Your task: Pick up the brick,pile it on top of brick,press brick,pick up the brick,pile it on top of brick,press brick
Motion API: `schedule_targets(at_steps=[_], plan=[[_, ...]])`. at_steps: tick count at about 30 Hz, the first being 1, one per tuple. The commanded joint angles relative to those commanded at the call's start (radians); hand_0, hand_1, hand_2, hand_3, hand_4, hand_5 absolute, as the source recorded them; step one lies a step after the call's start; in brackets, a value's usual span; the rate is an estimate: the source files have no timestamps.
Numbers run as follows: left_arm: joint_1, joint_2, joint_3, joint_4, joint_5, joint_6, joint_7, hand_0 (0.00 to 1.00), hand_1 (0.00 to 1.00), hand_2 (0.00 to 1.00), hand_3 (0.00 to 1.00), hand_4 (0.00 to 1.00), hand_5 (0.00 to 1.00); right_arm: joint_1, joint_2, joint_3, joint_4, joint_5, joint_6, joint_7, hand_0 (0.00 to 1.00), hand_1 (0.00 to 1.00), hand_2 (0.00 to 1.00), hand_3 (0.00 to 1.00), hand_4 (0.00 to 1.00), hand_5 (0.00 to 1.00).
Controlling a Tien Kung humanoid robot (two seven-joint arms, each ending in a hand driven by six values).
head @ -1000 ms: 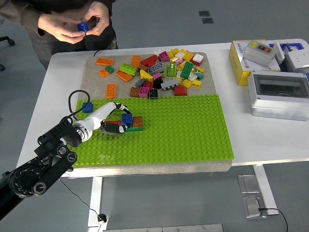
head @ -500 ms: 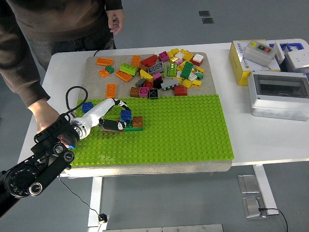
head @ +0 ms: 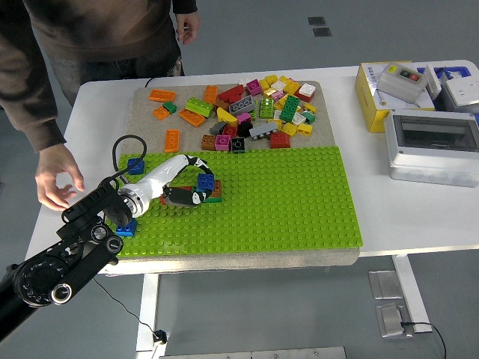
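- Nearest to me: the left arm (head: 67, 258) enters from the lower left corner and reaches in over the green baseplate (head: 284, 202).
- A small blue brick (head: 126, 227) sits on the baseplate's left edge, right beside the arm's wrist joint.
- My left hand (head: 187, 187) is on the baseplate, fingers curled around a blue brick (head: 206, 183) that sits on a brown brick (head: 215, 188); from this view I cannot tell whether they actually grip it.
- Another blue brick (head: 135, 165) lies just beyond the hand, at the baseplate's far left corner.
- Further back: a heap of loose bricks (head: 258, 112) on the grey mat, with orange plates (head: 171, 139) set off to its left.
- Right side of the table (head: 389, 217): a grey box (head: 432, 146) and a yellow box (head: 378, 93).
- Farthest: a person at the table's far left side, one open hand (head: 58, 176) hovering over the table's left edge.
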Motion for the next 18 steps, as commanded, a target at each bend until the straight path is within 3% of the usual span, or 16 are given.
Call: schedule_targets(at_steps=[18], plan=[[-0.001,-0.003,-0.005,0.028,0.001,0.007,-0.005,0.998,0.936,0.881,0.571,0.682,0.177,0.002,-0.001,0.001,0.0,-0.002,0.002,0.0,0.73,0.664,0.645,0.842,0.657,0.998]])
